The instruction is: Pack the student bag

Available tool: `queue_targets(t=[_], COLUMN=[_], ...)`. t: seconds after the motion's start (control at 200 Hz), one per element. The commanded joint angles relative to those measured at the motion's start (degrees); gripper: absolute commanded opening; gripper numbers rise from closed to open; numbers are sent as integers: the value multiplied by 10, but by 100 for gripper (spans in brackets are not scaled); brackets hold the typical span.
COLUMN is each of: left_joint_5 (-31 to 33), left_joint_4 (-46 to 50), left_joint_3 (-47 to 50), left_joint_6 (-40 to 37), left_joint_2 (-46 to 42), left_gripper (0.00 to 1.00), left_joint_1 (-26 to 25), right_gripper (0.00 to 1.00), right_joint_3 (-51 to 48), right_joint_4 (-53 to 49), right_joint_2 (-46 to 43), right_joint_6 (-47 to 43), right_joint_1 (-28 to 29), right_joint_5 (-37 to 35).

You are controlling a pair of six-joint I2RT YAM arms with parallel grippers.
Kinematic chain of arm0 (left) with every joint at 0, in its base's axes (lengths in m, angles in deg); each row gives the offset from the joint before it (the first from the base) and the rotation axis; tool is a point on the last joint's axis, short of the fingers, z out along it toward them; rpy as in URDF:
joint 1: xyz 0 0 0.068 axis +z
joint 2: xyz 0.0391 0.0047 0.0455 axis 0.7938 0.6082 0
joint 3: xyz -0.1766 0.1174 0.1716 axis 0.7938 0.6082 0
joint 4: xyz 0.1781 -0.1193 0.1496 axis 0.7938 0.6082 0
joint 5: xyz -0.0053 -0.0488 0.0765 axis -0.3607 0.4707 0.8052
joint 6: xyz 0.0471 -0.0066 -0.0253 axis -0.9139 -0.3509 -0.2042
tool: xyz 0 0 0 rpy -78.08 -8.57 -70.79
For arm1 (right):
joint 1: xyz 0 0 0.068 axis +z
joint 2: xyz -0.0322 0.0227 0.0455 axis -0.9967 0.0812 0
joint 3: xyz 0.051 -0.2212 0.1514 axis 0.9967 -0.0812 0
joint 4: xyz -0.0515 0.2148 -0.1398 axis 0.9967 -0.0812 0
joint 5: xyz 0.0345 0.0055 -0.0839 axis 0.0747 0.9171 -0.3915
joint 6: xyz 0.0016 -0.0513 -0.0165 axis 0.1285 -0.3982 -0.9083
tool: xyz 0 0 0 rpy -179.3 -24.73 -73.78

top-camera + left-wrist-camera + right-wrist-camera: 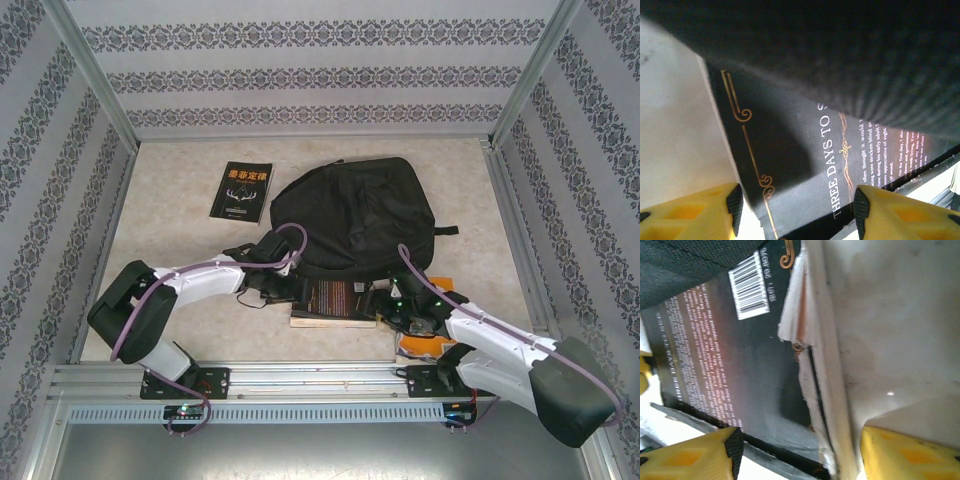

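At the near edge of the worktop (170,215), right of centre, an orange flat item (424,347) is being partly covered by the right arm. Just left of it, a dark-covered book (333,299) is lying flat close to the near edge and is being flanked by both arms.

The left pincer (798,205) is being held spread. In the left wrist view its yellow fingers with black pads are standing well apart, and the cover, lettered "THREE DAYS TO", is showing between and beyond them. Whether the pads are touching the book cannot be told.

The right pincer (800,445) is likewise being held spread at the book's other side. The white page edges and the barcoded cover are being seen between its fingers, and no grip on them can be made out.

The book's far edge is being overlapped by black fabric, which is being shown hanging over the cover in both wrist views. That fabric belongs to the student bag (355,210), which is lying flat about the middle of the worktop, slightly toward the right edge, with its near rim resting on the book.

Farther off, toward the far left corner, a second black book (242,190) with red characters on its cover is lying apart from the bag. The worktop is being enclosed by patterned walls (320,70) on the left, far and right sides.
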Motion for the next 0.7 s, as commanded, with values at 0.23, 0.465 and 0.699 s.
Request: queue_targets(t=[0.23, 0.465, 0.699], left_joint_5=[-25, -7, 66], left_joint_4=[-24, 12, 133], left_joint_3=[-2, -9, -33], left_joint_6=[2, -8, -28], left_joint_2=[21, -2, -140], left_gripper=[44, 43, 65], left_joint_1=[-23, -27, -10], right_gripper=[43, 13, 11], right_joint_3=[-20, -15, -3], right_joint_4=[98, 62, -22], right_joint_2=[-39, -59, -160], right_joint_6=[47, 17, -27], right_joint_1=[-13, -26, -25], right_joint_5=[69, 40, 55])
